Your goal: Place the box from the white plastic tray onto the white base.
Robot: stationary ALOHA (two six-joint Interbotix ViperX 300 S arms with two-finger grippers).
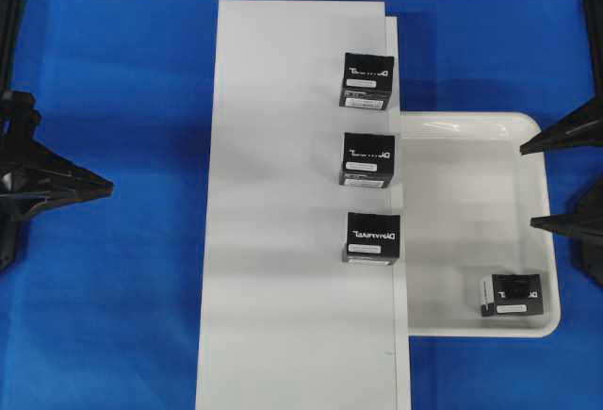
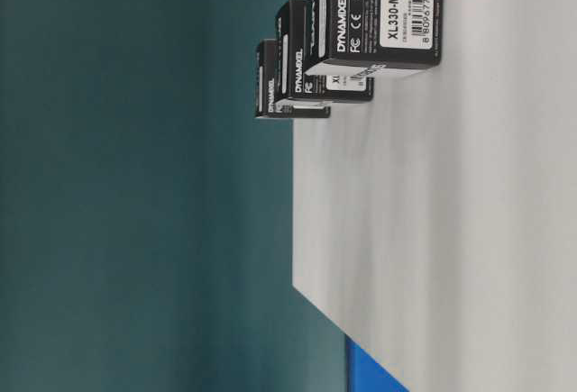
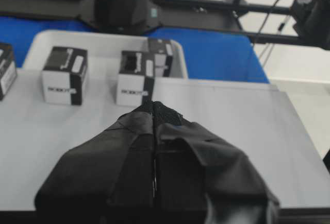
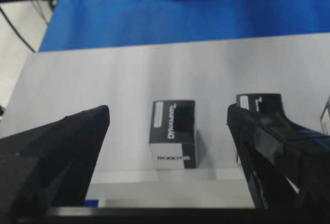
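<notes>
The box (image 1: 372,237), black with white DYNAMIXEL lettering, stands upright on the white base (image 1: 283,240) near its right edge. It is the nearest of a row of three alike. In the right wrist view the box (image 4: 172,134) sits ahead of my right gripper (image 4: 167,112), which is open and empty, with nothing touching it. My right gripper (image 1: 530,186) hovers at the right rim of the white plastic tray (image 1: 452,240). Over the blue cover left of the base, my left gripper (image 1: 102,186) is shut and empty. Its fingertips (image 3: 154,105) point toward the box (image 3: 135,78).
Two more identical boxes (image 1: 367,159) (image 1: 366,80) stand farther back on the base. A black box with a white end panel (image 1: 512,295) lies in the tray's front right corner. Blue table cover (image 1: 113,316) surrounds the base and tray.
</notes>
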